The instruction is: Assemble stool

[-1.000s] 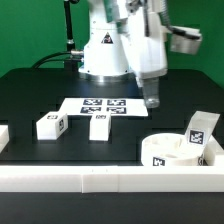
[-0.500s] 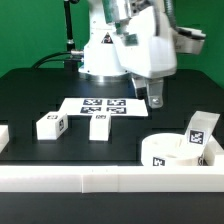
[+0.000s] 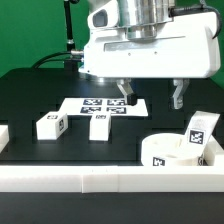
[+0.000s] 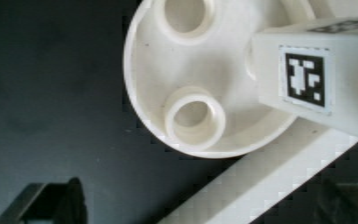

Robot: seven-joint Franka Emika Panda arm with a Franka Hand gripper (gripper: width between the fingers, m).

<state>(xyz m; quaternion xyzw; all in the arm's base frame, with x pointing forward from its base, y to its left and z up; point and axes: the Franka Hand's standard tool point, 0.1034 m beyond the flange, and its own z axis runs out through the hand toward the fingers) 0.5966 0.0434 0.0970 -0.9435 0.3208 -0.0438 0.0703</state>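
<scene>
Three legs, one seat disc [image 3: 163, 153], and a gripper [image 3: 150, 96] spread wide, holding nothing.
The seat disc lies closest, below the gripper, with an upright leg [image 3: 201, 134] standing on it. Farther off, toward the exterior view's left, a second leg [image 3: 99, 125] lies just beside the marker board [image 3: 105, 104]. A third leg [image 3: 50, 125] lies farthest out.

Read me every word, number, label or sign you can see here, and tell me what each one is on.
No words, brand names or numbers can be read in either view.
Only black-and-white square tags show, and they are patterns, not text. They are on the marker board, the leg at the exterior view's left, the middle leg, the leg at the seat and the seat.
</scene>
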